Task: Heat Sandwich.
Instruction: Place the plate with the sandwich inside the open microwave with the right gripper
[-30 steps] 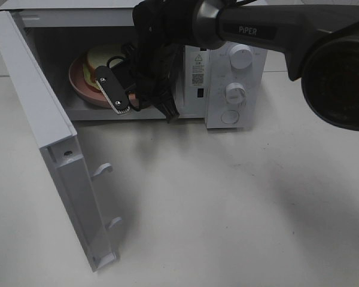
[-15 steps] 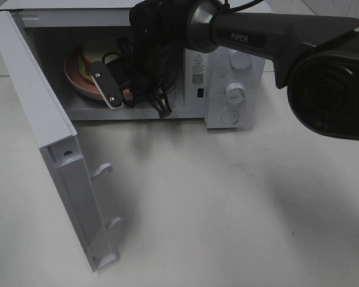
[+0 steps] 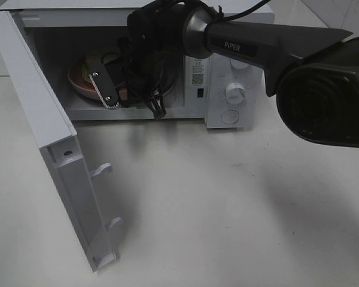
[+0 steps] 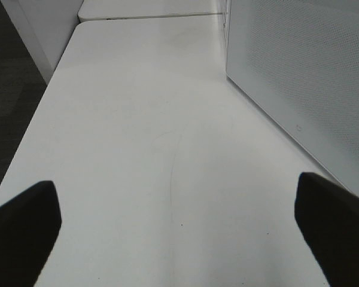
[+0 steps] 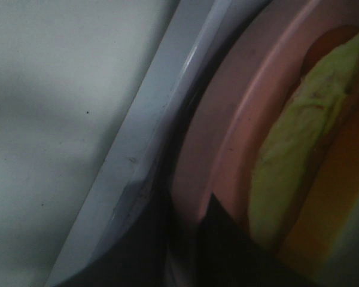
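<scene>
In the high view a white microwave (image 3: 233, 89) stood at the upper middle of the frame on the white bench (image 3: 227, 209), its door (image 3: 54, 137) swung wide open down the left side. The right arm (image 3: 257, 45), dark and marked PIPER, came in from the upper right and reached into the oven cavity. There the right tool (image 3: 115, 95) sat low at the near edge of a round pink plate (image 3: 76, 84). The sandwich (image 5: 296, 149) lay on that plate inside the cavity. The high view hid most of it behind the tool, while the right wrist view showed its pale green lettuce and orange-brown crust close up, just inside the plate's rim. A dark finger (image 5: 227, 251) overlapped the rim there, but whether the right tool was apart or clamped on the plate could not be told. On the control panel one knob (image 3: 235, 92) and a round button (image 3: 230, 116) showed below the arm. The left tool (image 4: 178, 233) hung over bare bench with its fingers wide apart, near a white perforated wall (image 4: 299, 78).
</scene>
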`<act>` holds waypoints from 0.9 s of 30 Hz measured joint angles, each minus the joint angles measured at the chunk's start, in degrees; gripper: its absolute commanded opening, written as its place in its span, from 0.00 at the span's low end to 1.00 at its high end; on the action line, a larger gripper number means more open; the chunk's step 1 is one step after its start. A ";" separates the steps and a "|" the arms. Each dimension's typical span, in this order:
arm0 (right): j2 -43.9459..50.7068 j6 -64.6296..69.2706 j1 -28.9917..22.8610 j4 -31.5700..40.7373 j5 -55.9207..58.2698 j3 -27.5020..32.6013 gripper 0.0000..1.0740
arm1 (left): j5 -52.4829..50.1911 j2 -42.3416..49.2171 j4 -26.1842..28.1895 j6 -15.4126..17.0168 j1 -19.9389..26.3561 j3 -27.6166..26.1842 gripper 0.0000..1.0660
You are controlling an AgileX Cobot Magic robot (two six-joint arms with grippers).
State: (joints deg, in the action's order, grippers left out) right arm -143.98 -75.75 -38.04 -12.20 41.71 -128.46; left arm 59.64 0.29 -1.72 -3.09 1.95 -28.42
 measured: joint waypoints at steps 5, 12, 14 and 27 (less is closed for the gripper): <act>0.00 2.98 0.00 -1.38 -1.20 -0.46 0.23 | 0.00 0.00 0.00 0.00 0.00 0.00 0.94; 0.00 4.01 0.00 -1.55 -1.55 -0.57 0.38 | 0.00 0.00 0.00 0.00 0.00 0.00 0.94; 0.00 4.07 0.00 -1.55 -1.55 -0.57 0.40 | 0.00 0.00 0.00 0.00 0.00 0.00 0.94; 0.00 4.18 0.00 3.50 -1.55 -0.57 0.65 | 0.00 0.00 0.00 0.00 0.00 0.00 0.94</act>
State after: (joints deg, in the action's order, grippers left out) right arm -143.98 -71.56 -38.04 -8.71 40.16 -129.03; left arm 59.64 0.29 -1.72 -3.09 1.95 -28.42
